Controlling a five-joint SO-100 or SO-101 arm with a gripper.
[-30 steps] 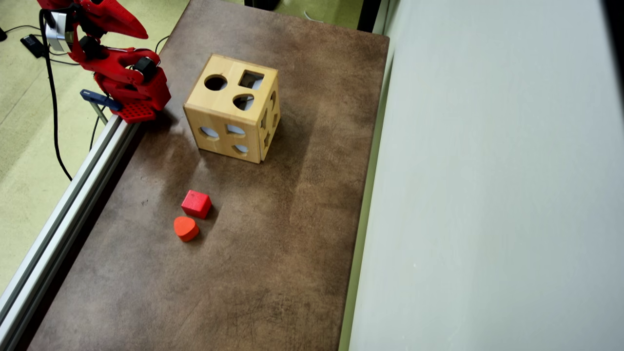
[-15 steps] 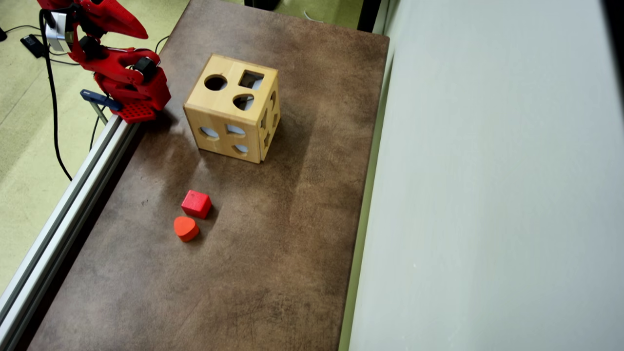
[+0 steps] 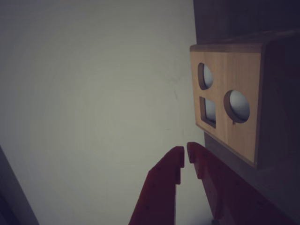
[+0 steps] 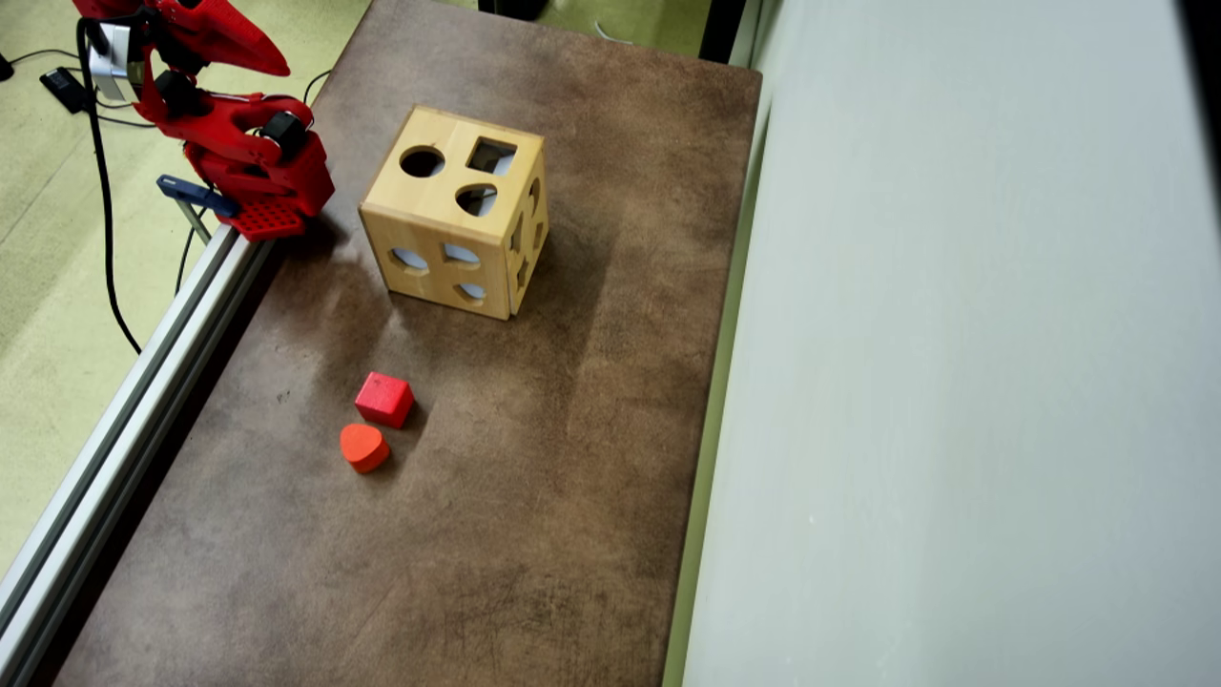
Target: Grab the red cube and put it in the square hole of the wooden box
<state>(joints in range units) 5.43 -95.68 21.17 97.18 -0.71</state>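
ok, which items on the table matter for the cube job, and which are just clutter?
Job items:
- small red wooden cube
- pale wooden shape-sorter box, with the square hole in its top
- red robot hand, nearly closed, holding nothing

Just lying about:
- orange-red heart-shaped block, beside the cube

Bare table [image 4: 534, 534] around red cube [image 4: 384, 398], heart block [image 4: 363, 447] beside.

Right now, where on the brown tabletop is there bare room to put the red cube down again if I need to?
Bare room: the whole near end below the red cube and orange heart block, and the strip between the wooden box and the grey wall. It is crowded between box and arm base.
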